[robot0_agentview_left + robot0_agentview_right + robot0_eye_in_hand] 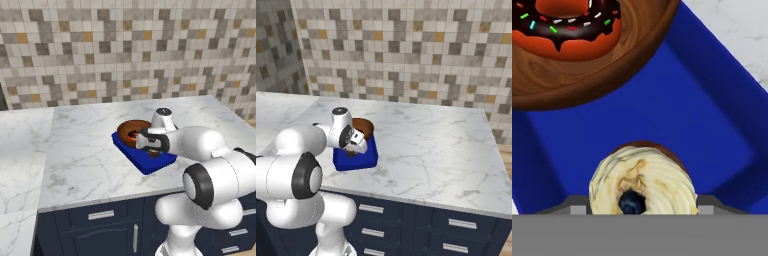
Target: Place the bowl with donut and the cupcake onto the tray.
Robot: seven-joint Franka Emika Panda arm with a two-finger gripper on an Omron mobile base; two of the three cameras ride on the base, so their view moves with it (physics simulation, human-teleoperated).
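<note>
Cupcake first: in my hand view it sits between the two finger tips, pale swirled frosting up with a dark berry in the middle and a brown wrapper edge showing behind it. It is over the blue floor of the tray, inside the rim. I see the tips flanking it on both sides, but I cannot tell whether they press the wrapper or stand just off it — so whether the gripper holds the cupcake or stands open around it stays undecided from here.

Just beyond the cupcake is the bowl, brown and wood-grained, already on the tray, with the donut in it — orange, dark icing, coloured sprinkles.

From the left base view I see the tray lying at an angle on the marble counter near its front edge, the bowl at its far end and the hand low over its near half. The right base view shows the tray the same way, the bowl partly behind the hand. A mosaic tile wall backs the counter.
</note>
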